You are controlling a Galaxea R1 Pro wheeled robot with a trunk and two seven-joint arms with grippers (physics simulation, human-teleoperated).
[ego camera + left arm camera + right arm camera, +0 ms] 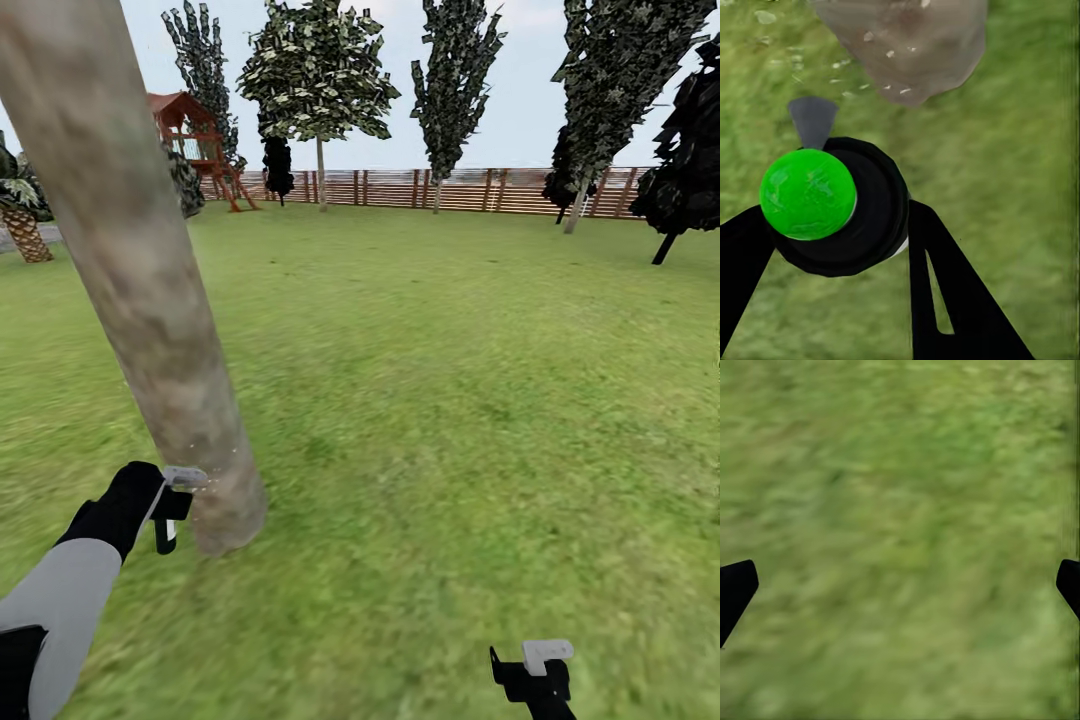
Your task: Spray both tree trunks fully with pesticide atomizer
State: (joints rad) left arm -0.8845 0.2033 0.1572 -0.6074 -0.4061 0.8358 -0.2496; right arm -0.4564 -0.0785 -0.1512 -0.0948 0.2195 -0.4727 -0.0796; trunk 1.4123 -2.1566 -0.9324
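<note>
Basically, the left gripper (170, 505) sat at 8 o'clock in the head view, its jaws clamped on the pesticide atomizer (844, 210), nozzle aimed at the base of the near tree trunk (140, 290). In the left wrist view the bottle sat between the two black fingers (952, 292), its green cap toward the camera and the grey nozzle (813, 120) pointing at the trunk foot. Pale flecks hung between nozzle and bark, so spray looked live.

Risks, my read:
- Nozzle was just beside the trunk; any forward drift could have bumped the bark and twisted the bottle in the grip.
- Aim was low. The trunk ran up toward 11 o'clock and out of view, so the upper stretch was likely to be missed unless the arm swept upward.
- Only one face of the trunk was presented; the far side may have stayed bare.
- Second tree (320, 80), far off near 12 o'clock by the fence (470, 190), likely untouched as yet.

Right gripper (535, 665) idled at 5 o'clock over the lawn (450, 380), jaws spread wide, holding nothing.
</note>
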